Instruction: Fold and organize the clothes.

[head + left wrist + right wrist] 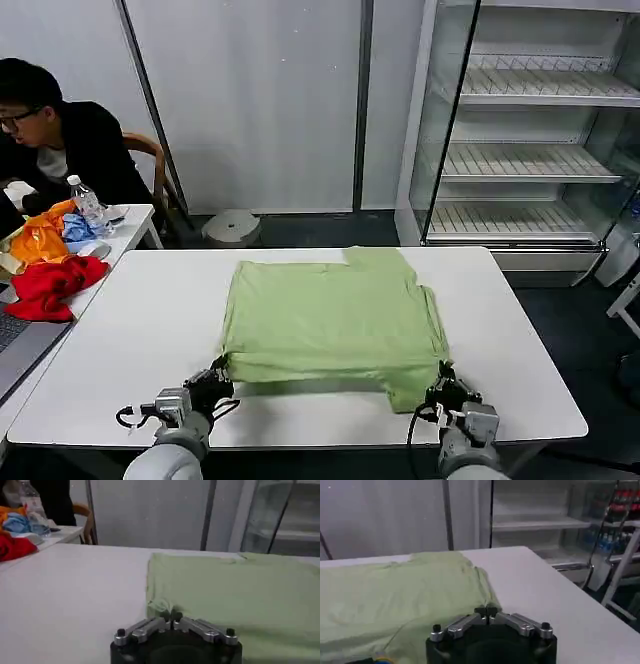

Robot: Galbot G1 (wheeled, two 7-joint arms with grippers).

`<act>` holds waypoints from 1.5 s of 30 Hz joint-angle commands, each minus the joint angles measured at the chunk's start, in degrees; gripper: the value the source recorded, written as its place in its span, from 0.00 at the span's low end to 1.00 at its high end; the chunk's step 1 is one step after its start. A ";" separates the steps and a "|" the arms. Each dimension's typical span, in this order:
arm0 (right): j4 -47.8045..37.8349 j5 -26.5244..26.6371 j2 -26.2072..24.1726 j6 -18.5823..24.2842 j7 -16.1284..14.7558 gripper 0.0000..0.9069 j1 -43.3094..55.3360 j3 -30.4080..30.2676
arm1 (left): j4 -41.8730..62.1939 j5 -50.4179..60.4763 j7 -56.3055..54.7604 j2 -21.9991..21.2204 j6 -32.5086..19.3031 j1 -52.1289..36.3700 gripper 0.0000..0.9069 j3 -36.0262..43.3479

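The shirt (330, 320) lies spread on the table (140, 330), midway between its left and right edges and reaching from near the far edge toward the near edge. The left gripper (218, 379) sits at the shirt's near left corner, the right gripper (440, 385) at its near right corner, both close to the table's near edge. On a side table (125, 225) beyond the left edge lie a heap of cloths (52, 262) and a water bottle (87, 205). A shelving unit (530, 130) stands behind the far right corner.

left pincer (216, 380) closed, right pincer (445, 386) closed
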 commanded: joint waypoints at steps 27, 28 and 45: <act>-17.88 3.44 -4.76 0.13 -4.35 0.00 20.17 -3.26 | 12.42 -2.11 1.72 2.75 0.68 -16.22 0.02 5.41; -18.99 3.96 -4.95 0.13 -4.42 0.00 21.35 -3.59 | 12.87 -2.06 1.70 2.60 0.69 -16.49 0.02 5.53; -26.71 4.55 -5.98 1.65 -7.21 0.00 28.02 -6.53 | 15.79 -0.87 1.70 0.95 0.56 -18.77 0.02 7.13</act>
